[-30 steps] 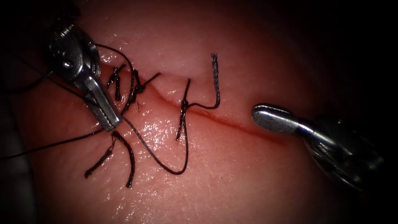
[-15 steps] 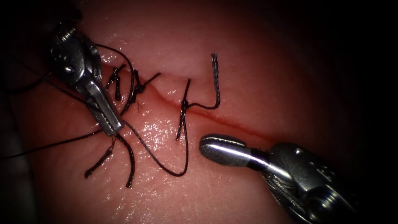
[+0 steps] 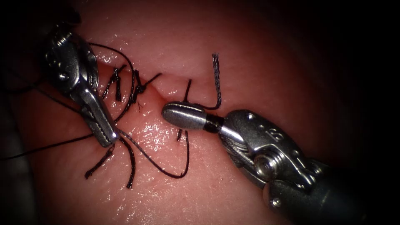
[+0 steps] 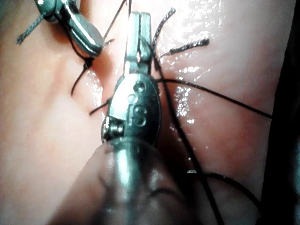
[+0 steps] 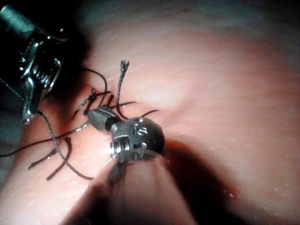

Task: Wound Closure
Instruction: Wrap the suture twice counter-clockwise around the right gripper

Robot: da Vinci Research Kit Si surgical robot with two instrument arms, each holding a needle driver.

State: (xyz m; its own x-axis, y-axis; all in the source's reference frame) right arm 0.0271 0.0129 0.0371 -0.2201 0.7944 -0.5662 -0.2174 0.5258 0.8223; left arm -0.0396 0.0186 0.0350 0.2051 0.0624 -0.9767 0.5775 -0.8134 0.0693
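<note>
Two steel needle drivers are over the glistening pink tissue (image 3: pixel 233 179) now. Left arm's tool (image 3: pixel 109 137), jaws pressed together on the thin black thread (image 3: pixel 158 166), sits left of the cut (image 3: pixel 250 129); from its tip the strand loops down across the tissue and climbs to the knotted stitch (image 3: pixel 183 104) on the cut. Right arm's tool (image 3: pixel 168 111) has swept in from the right over the last second and its rounded tip now lies across that stitch, jaws together, holding nothing I can make out. One frayed cut end of thread (image 3: pixel 216 66) stands up behind it; more dark cut ends (image 3: pixel 131 166) splay below the left tool. Needle: can't spot it.
</note>
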